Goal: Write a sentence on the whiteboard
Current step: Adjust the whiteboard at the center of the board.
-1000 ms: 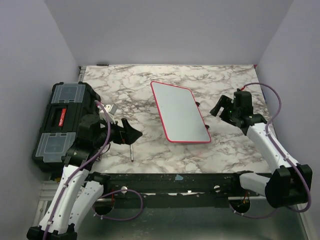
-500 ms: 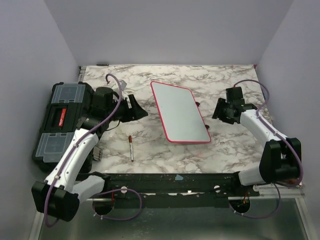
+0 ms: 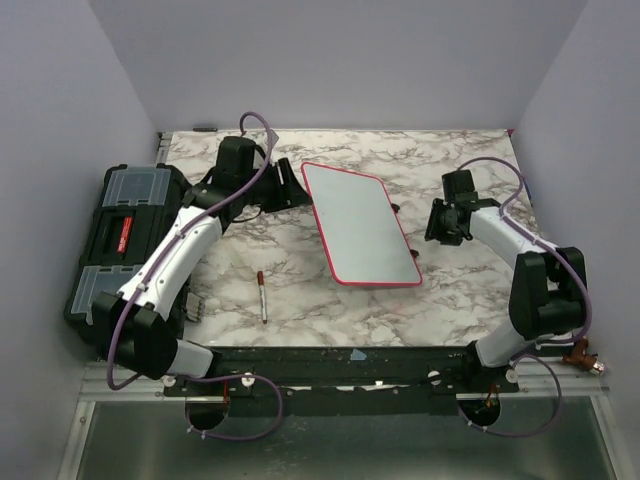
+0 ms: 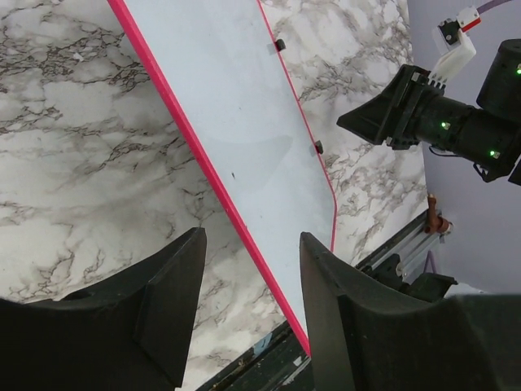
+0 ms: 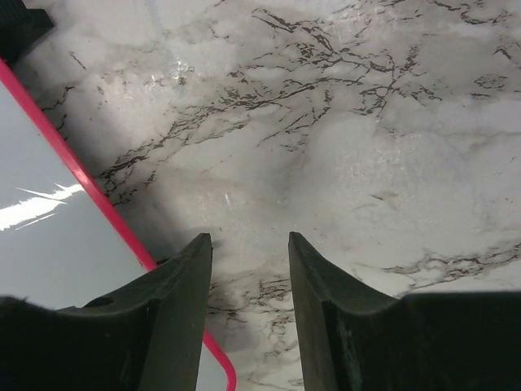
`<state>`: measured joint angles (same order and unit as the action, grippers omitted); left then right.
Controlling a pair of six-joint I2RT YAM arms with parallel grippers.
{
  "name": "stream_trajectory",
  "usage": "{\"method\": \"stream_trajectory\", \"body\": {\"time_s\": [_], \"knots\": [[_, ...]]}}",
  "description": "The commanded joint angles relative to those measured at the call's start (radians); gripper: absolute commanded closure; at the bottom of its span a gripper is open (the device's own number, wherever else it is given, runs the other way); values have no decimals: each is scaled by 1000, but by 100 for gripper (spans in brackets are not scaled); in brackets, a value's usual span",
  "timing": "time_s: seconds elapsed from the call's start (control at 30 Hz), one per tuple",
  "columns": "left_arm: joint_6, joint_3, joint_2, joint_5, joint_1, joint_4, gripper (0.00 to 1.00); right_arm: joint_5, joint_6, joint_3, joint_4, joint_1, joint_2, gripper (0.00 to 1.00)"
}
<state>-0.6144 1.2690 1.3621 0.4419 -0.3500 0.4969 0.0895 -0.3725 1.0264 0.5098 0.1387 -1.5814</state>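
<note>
Whiteboard point(image 3: 360, 225): stood tilted in the middle of the marble table point(image 3: 460, 160), long sides slanting away, red frame all round, two small black clips point(image 4: 279, 45) on the right edge. Shared the table with a black toolbox point(image 3: 125, 240) at the left edge and a marker point(image 3: 262, 295) on the near marble, well apart from the board and in nobody's way. Sat between the two grippers. Left gripper point(image 3: 290, 185): hung just beside the far left corner, fingers partly apart and holding nothing; in its wrist view, showed the left frame edge running through the gap between the fingers; could not be judged for contact with the frame. Right gripper point(image 3: 437, 222): hung just beside the right edge, over bare marble, fingers likewise apart with nothing between them. In the left wrist view, had the board's near end cut off behind the fingers. In the right wrist view, showed only a slice of the board, its frame passing behind one finger. Small grey thing point(image 3: 195, 308) beside the toolbox: too small to make out.
</note>
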Motion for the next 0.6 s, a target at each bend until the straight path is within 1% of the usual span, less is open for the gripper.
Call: {"method": "stream_trajectory", "body": {"time_s": [0.0, 0.17, 0.33, 0.57], "knots": [[5, 91, 96, -38, -25, 32, 50, 46, 26, 27, 11, 26, -47, 56], [12, 152, 173, -50, -43, 54, 51, 31, 22, -8, -7, 58, -71, 57], [13, 176, 201, -58, -52, 59, 51, 20, 23, -27, -16, 78, -107, 59], [38, 231, 242, -69, -53, 86, 51, 20, 21, -47, -11, 123, -115, 59]]}}
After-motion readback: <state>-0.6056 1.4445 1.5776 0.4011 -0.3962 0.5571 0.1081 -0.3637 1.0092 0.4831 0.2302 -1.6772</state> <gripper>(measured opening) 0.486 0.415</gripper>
